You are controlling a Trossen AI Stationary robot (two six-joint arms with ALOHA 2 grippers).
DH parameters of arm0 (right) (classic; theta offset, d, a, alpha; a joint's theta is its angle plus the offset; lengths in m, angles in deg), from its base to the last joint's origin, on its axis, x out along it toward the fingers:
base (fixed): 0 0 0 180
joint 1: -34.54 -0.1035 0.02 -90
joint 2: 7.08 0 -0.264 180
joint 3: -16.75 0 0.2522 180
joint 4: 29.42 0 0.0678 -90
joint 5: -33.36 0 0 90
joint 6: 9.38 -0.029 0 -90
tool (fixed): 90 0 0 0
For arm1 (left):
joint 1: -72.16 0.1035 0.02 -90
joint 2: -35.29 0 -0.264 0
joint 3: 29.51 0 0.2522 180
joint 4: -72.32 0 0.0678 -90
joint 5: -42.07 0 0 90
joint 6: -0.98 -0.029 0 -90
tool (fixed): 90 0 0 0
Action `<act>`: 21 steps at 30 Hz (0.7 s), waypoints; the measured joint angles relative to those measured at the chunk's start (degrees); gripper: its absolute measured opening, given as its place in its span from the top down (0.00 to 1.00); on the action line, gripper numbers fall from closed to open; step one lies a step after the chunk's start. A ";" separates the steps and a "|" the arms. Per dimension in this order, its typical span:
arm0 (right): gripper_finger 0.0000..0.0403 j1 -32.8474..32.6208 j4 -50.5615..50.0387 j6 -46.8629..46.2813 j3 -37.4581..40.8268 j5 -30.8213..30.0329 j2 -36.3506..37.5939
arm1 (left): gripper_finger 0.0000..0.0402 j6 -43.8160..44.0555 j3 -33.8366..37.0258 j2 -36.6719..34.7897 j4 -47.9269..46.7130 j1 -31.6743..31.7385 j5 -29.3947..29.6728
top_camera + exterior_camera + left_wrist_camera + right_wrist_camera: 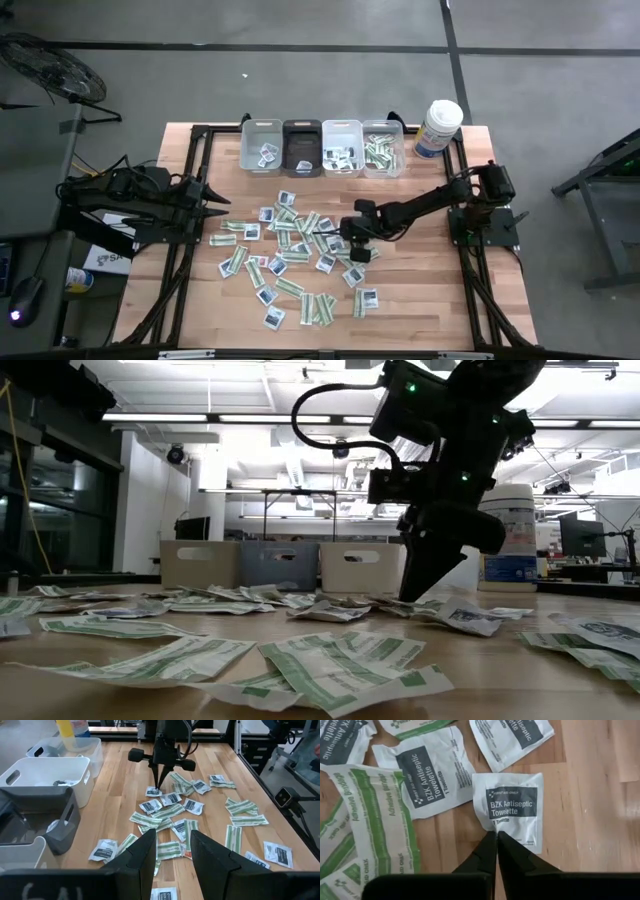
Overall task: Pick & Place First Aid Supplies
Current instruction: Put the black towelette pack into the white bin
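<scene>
Right gripper (496, 836) was down in the pile, fingers pinched tight on the edge of a white towelette packet (512, 807); green bandage strips (380, 815) lay beside it.

Four bins (322, 147), one canister (438, 127), dozens of packets (290, 255), two arms (415, 210).

The right pincer (496, 836) is pressed together at the lower edge of a white packet (514, 805) printed "BZK Antiseptic Towelette", lying flat on the wooden bench (600, 810). A second towelette packet (427, 772) overlaps it on one side, beside a green-and-white bandage strip (372, 815).
</scene>
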 joint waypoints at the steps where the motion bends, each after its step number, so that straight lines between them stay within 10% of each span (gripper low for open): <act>1: 0.99 -0.35 0.11 -0.96 0.02 -0.32 0.00 | 0.70 0.00 0.00 0.02 -0.07 -0.01 0.00; 21: 1.00 -4.23 -15.15 -12.51 -12.37 -8.02 1.38 | 0.70 0.04 0.00 0.02 -0.56 -0.01 -0.13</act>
